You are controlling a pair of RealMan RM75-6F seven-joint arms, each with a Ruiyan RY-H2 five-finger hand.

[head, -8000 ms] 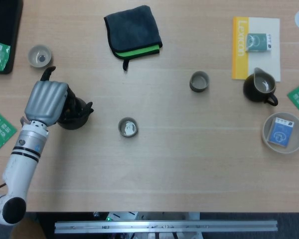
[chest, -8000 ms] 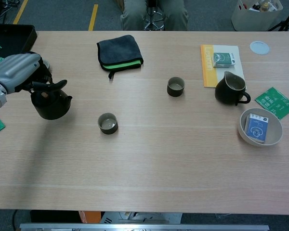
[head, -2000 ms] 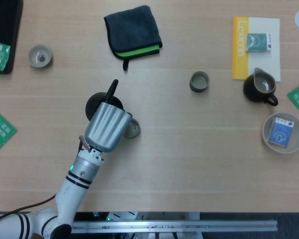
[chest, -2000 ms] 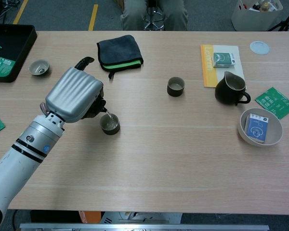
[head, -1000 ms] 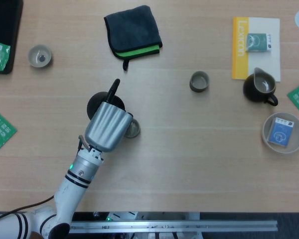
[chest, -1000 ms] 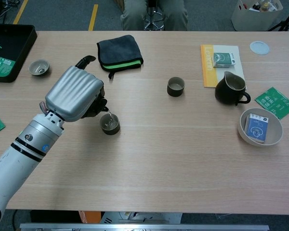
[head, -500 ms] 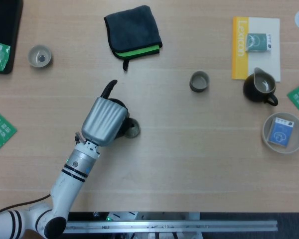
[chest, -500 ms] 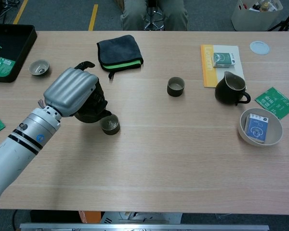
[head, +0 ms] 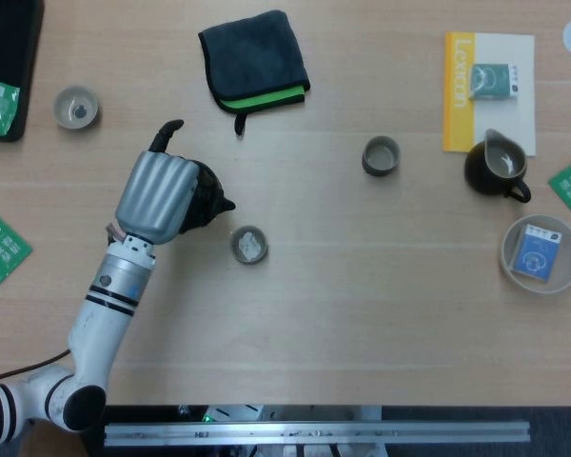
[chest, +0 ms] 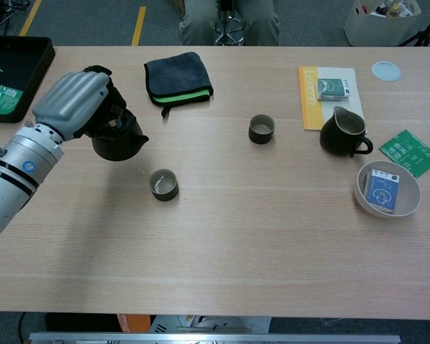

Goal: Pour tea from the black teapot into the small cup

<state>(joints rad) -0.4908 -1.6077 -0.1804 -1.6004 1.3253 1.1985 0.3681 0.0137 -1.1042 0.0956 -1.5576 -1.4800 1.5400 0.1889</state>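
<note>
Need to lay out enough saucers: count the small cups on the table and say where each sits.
3. One small cup beside the black teapot, one mid-table left of the dark pitcher, one at far left by the black tray.

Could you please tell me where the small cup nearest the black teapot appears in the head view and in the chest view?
Head view: the small cup sits left of centre, just right of the black teapot held by the left hand.
Chest view: the small cup sits left of centre, below and right of the teapot.
Shared landmark: the dark folded cloth lies farther up the table from it.
</note>
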